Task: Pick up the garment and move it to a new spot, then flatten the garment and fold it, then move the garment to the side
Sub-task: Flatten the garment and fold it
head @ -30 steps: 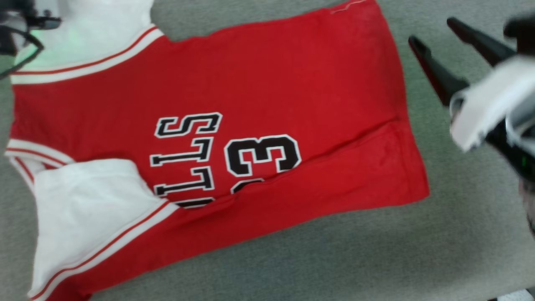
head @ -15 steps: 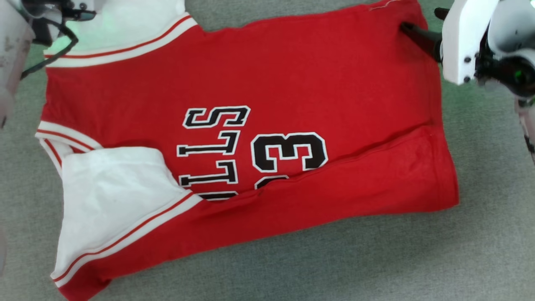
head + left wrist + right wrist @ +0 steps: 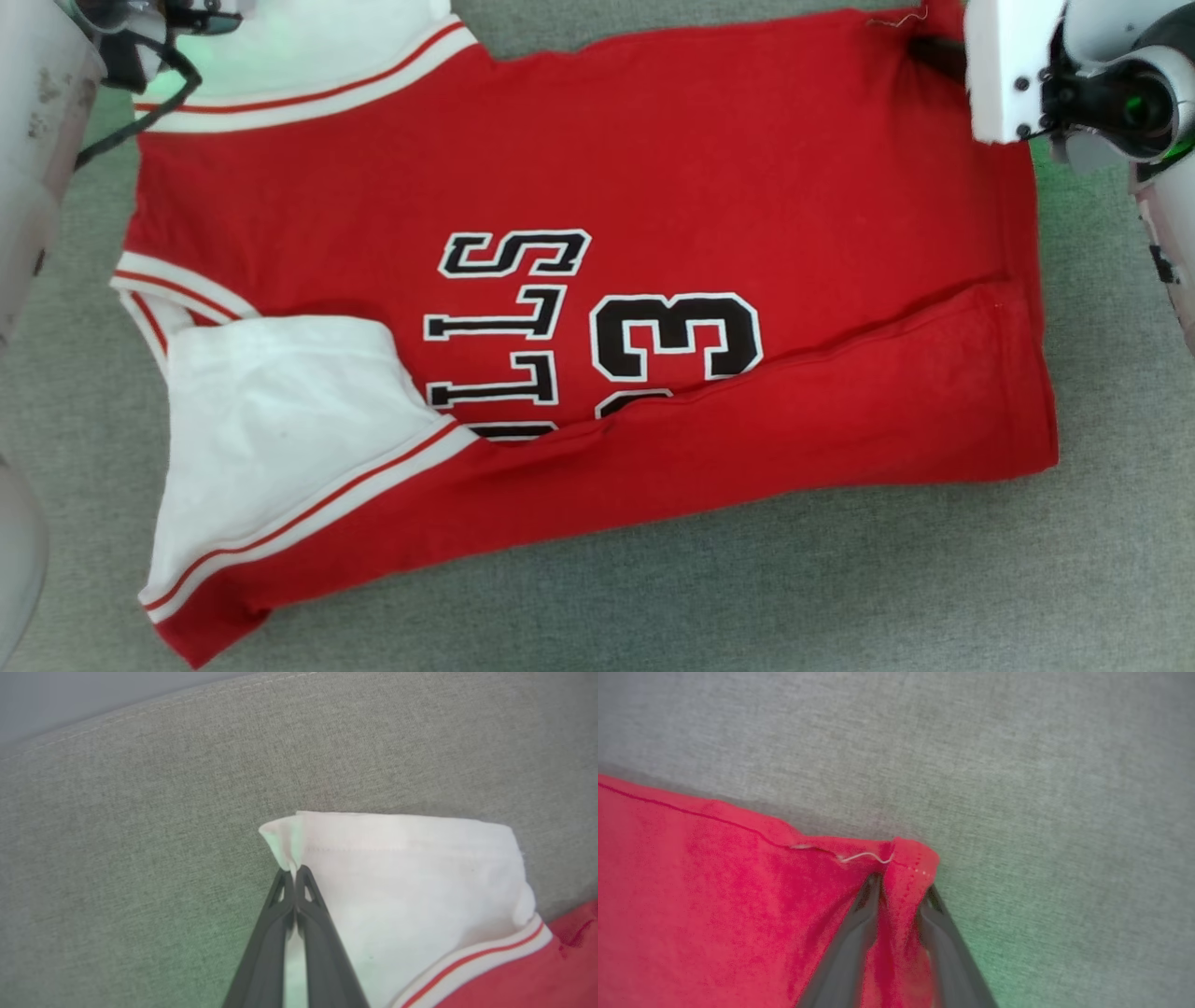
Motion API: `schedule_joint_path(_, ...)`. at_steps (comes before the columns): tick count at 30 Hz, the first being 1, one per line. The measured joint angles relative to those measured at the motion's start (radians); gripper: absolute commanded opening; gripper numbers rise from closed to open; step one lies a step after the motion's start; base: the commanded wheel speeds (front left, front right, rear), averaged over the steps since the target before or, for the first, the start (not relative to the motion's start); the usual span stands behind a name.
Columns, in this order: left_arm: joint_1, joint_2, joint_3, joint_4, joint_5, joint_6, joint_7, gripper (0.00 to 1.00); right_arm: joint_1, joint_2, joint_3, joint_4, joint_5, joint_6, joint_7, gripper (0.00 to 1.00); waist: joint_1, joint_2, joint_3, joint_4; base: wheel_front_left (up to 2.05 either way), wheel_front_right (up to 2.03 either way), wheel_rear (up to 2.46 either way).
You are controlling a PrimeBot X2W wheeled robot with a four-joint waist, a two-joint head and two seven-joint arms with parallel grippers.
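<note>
Garment (image 3: pixel 747 168) lies spread flat on the grey fabric surface (image 3: pixel 653 597) in your head view. It is turned sideways, with the white sleeves toward your left and the hem toward your right. The black lettering and the number 3 face up. The near long edge is folded over onto the body, and the near sleeve (image 3: pixel 280 420) is folded in with it.

Your left gripper (image 3: pixel 295 872) has its fingers pressed together. Their tips pinch the outer corner of the far white sleeve (image 3: pixel 397 872). That corner is drawn up into a small peak just above the tips, while the rest of the sleeve lies to the right of the fingers in the left wrist view.

Your right gripper (image 3: pixel 901 886) is at the far hem corner (image 3: pixel 910 856). Its fingers stand somewhat apart, with a raised ridge of red cloth between them and both fingers against it. You cannot tell from the blurred right wrist view whether they are gripping it firmly. A loose white thread (image 3: pixel 864 857) lies on the hem beside the left fingertip.
</note>
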State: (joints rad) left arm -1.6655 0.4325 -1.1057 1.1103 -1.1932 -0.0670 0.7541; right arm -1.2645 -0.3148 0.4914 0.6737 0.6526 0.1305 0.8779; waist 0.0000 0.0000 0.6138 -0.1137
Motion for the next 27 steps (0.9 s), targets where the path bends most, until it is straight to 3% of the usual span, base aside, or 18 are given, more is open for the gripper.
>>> schedule_joint_path(7, 0.000, -0.012, 0.028, 0.021, -0.025, -0.018, -0.054, 0.00, -0.002, -0.020, 0.036, 0.027, 0.032, 0.001, -0.033, 0.00, 0.0000, 0.0000, -0.031, 0.013, 0.00, 0.00, 0.00)
schedule_joint_path(12, 0.001, -0.014, 0.046, 0.024, -0.046, -0.035, -0.080, 0.00, 0.009, -0.064, 0.061, 0.002, 0.045, 0.001, -0.116, 0.00, 0.0000, 0.0000, -0.066, 0.031, 0.00, 0.00, 0.00)
schedule_joint_path(19, 0.033, 0.006, 0.058, -0.014, -0.074, -0.057, -0.090, 0.00, 0.070, -0.151, 0.129, -0.074, 0.099, 0.001, -0.193, 0.00, 0.0000, 0.0000, -0.132, 0.067, 0.00, 0.00, 0.00)
schedule_joint_path(27, 0.130, 0.052, 0.058, -0.151, -0.110, -0.062, -0.086, 0.00, 0.179, -0.264, 0.195, -0.183, 0.164, 0.001, -0.235, 0.00, 0.0000, 0.0000, -0.220, 0.115, 0.00, 0.00, 0.00)
